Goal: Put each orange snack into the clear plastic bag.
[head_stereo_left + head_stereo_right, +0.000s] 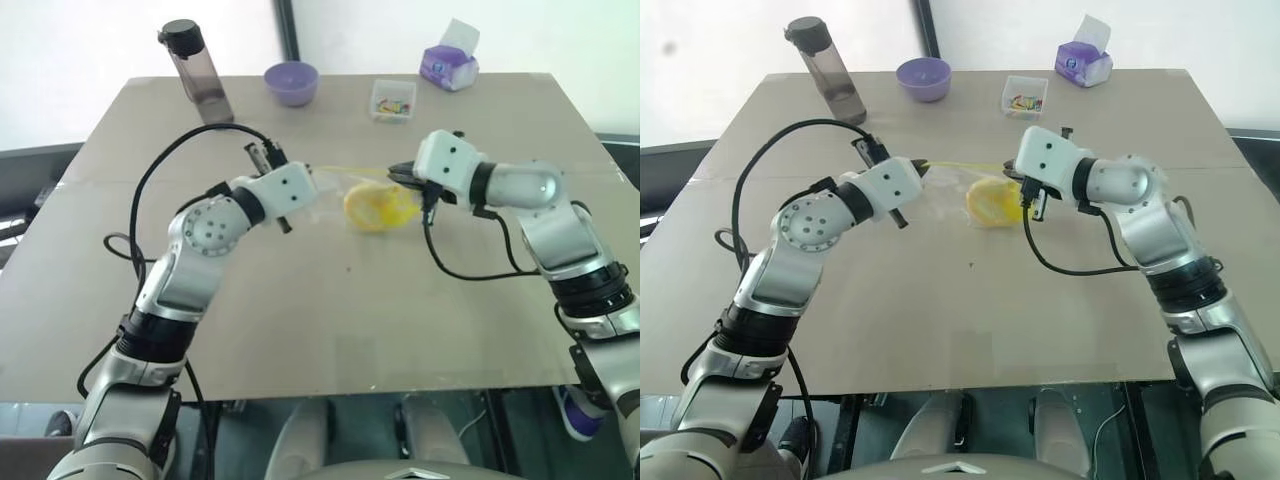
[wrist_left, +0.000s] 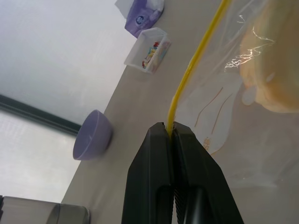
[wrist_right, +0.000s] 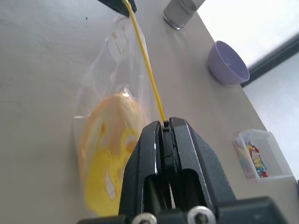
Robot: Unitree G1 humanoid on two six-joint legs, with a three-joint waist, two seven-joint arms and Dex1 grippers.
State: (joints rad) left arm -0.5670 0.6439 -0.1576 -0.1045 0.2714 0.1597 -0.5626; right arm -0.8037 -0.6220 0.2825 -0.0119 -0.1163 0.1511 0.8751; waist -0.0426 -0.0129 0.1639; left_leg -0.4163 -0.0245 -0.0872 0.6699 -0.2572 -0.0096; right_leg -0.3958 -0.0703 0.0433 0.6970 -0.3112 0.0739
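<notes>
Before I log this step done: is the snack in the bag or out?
In. The snack sits behind the bag's clear film, hanging below the yellow strip stretched between left gripper and right gripper.

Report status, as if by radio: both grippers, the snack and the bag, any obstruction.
Left gripper and right gripper shut on the clear plastic bag's yellow seal strip, bag stretched between. Orange snack inside bag. Nothing in the way.
</notes>
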